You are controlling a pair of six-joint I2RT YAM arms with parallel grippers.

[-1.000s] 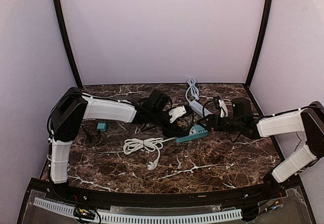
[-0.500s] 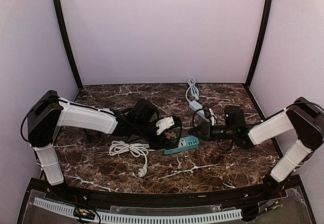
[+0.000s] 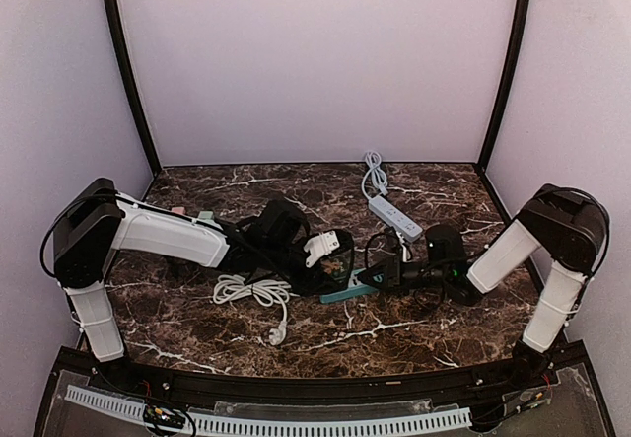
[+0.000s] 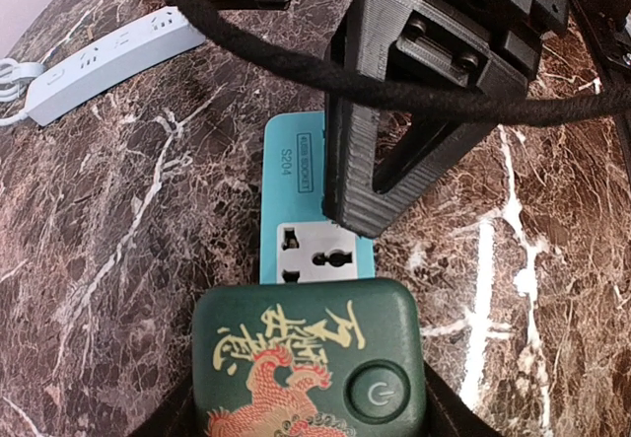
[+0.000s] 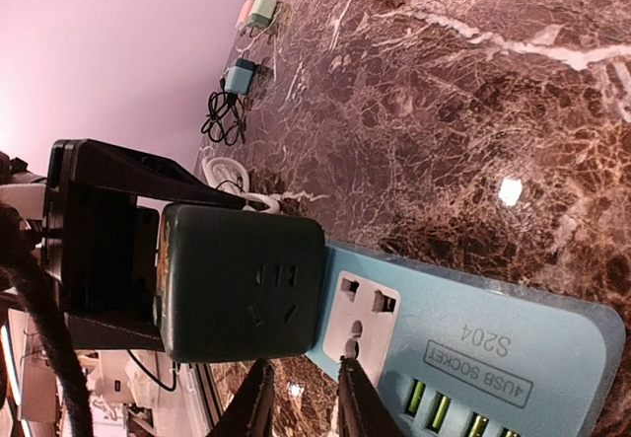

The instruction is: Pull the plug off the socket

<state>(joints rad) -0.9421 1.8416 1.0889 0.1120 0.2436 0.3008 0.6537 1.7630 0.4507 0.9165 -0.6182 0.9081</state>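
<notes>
Two-arm job, I reckon: right gripper (image 5: 306, 368), part open, pins the teal plastic power strip (image 4: 296, 156) while left gripper (image 3: 333, 267), at its 9 o'clock end, clamps the dark-green square plug (image 4: 311, 368).

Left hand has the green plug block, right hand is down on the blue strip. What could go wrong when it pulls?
1. The right hand presses only one edge of the teal strip, so the strip may tilt or slide along with the green adapter.
2. A black cable crosses over the right hand and may snag once the left hand pulls.
</notes>
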